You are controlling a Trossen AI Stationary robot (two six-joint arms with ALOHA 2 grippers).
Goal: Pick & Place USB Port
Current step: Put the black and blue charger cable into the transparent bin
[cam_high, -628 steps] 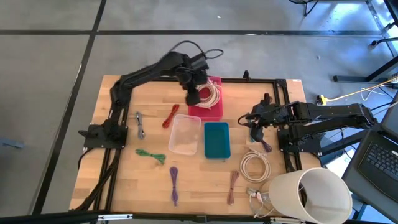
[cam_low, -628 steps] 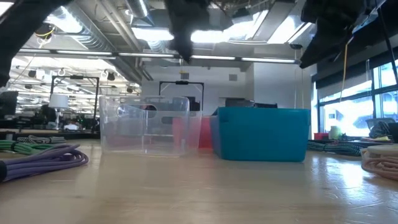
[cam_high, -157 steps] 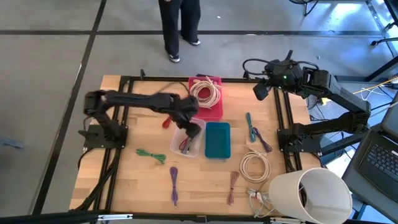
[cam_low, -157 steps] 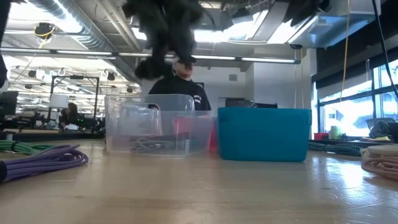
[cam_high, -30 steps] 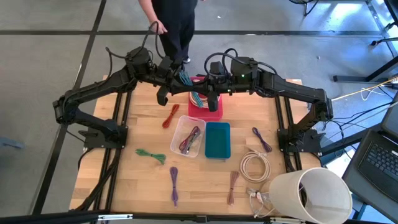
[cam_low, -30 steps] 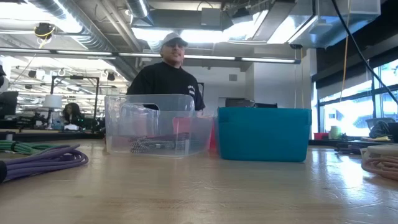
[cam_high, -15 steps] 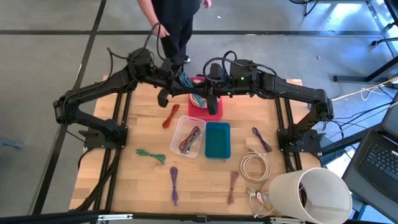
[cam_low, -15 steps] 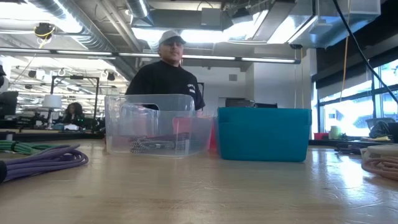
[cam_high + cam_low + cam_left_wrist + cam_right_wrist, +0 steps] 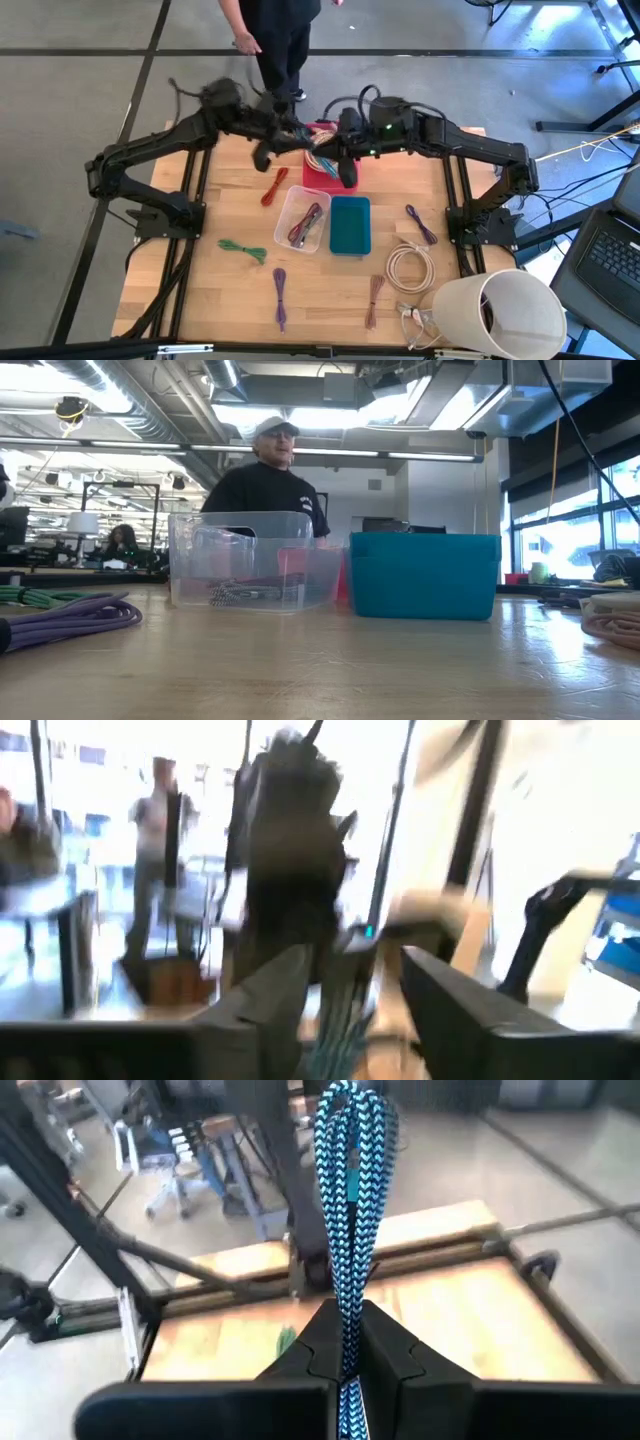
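Note:
A teal braided USB cable (image 9: 318,159) hangs in the air above the pink bin (image 9: 322,180) at the table's far middle. My right gripper (image 9: 332,153) is shut on it. In the right wrist view a loop of the cable (image 9: 350,1150) stands up beyond the gripper (image 9: 348,1348). My left gripper (image 9: 297,140) is just left of the cable. In the blurred left wrist view it (image 9: 345,995) is open, with cable strands (image 9: 335,1020) showing between its fingers; I cannot tell whether they touch. My right gripper pinches the doubled strands of the cable (image 9: 349,1342) between its two fingers, just below the loop. The fingers come roughly level from the table's right, tipped a little down. The cable is lifted clear, its loop upright beyond the fingers.
A clear bin (image 9: 283,228) holding a reddish cable and a teal bin (image 9: 349,224) stand mid-table. Loose cables lie around: red (image 9: 274,186), green (image 9: 243,250), purple (image 9: 280,295), white coil (image 9: 408,265). A white cylinder (image 9: 505,310) is near right. A person (image 9: 275,40) stands at the far edge.
My left arm is in motion and blurred beside the cable. My right gripper has tipped a little downward. The teal cable has stayed aloft over the pink bin.

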